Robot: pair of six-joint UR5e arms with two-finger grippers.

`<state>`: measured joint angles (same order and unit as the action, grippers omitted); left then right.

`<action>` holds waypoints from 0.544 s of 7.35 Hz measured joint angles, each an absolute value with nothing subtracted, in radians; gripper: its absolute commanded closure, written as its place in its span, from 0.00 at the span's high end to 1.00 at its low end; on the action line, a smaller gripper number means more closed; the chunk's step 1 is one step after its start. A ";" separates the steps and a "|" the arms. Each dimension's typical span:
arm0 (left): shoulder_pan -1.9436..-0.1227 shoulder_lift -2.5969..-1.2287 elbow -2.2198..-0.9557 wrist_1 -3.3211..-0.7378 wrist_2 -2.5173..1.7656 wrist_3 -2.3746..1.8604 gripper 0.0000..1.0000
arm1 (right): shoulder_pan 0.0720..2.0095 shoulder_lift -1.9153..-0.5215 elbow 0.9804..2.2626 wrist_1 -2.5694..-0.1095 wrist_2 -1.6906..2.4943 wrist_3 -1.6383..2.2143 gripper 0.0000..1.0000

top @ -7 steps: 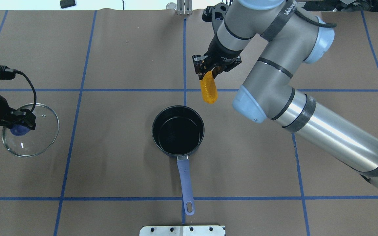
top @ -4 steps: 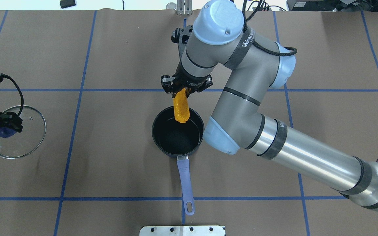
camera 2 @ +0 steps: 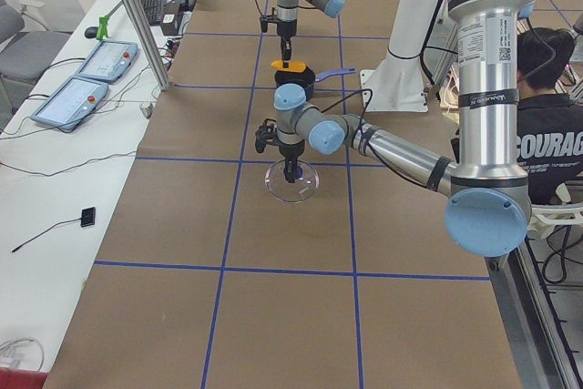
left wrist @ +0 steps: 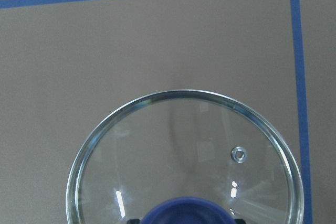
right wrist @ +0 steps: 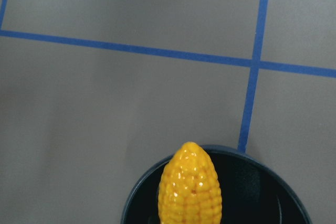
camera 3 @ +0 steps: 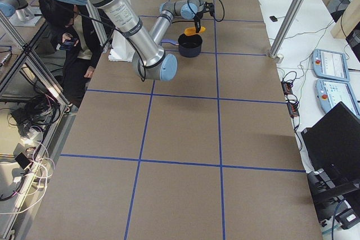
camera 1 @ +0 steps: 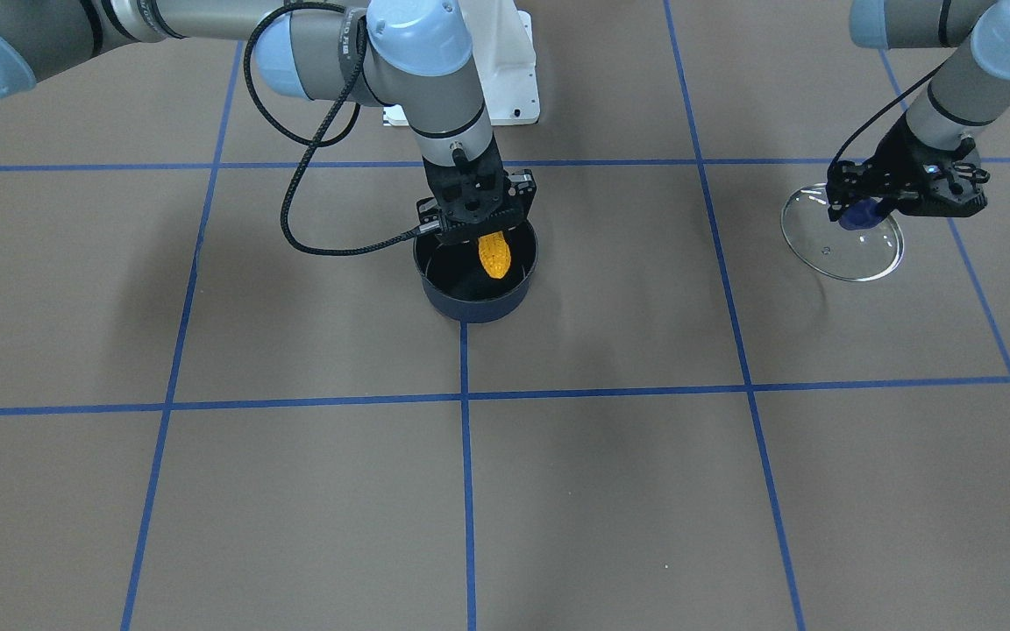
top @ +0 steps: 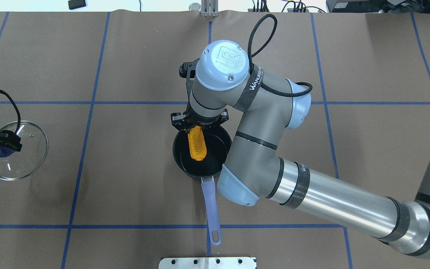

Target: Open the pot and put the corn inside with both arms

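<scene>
The right gripper (top: 196, 126) is clamping the corn near its middle, its fingers pressing on either side of the cob; the corn is being held nearly level over the open mouth of the pot (top: 179, 158), and one end is showing against the dark inside in the overhead and front views; from the side views it is sitting above the rim; the cob is not touching the pot's wall in any view. The pot is standing upright on the brown desk (top: 125, 179) near the middle, on a blue tape line, and its purple handle (top: 211, 201) is pointing toward the robot's base. The right arm (top: 330, 201) is reaching in across the desk, its wrist bending down over the pot.

Well apart, at the robot's left side, the left gripper (camera 1: 864, 210) is closing on the blue knob (camera 1: 858, 216) of the glass lid (camera 1: 851, 258); the lid is hanging well clear of the desk with its rim slightly tilted; the left wrist camera is looking straight through the glass at the paper beneath.
</scene>
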<state>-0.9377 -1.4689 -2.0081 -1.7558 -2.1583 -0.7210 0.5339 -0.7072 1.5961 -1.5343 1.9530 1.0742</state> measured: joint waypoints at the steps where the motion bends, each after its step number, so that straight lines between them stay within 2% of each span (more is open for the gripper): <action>1: -0.938 -1.469 -2.007 -1.758 -2.158 -0.723 0.62 | 0.525 -0.711 1.589 -1.534 1.946 1.068 0.24; 4: -0.939 -1.469 -2.005 -1.759 -2.158 -0.727 0.62 | 0.519 -0.711 1.547 -1.533 1.931 1.024 0.24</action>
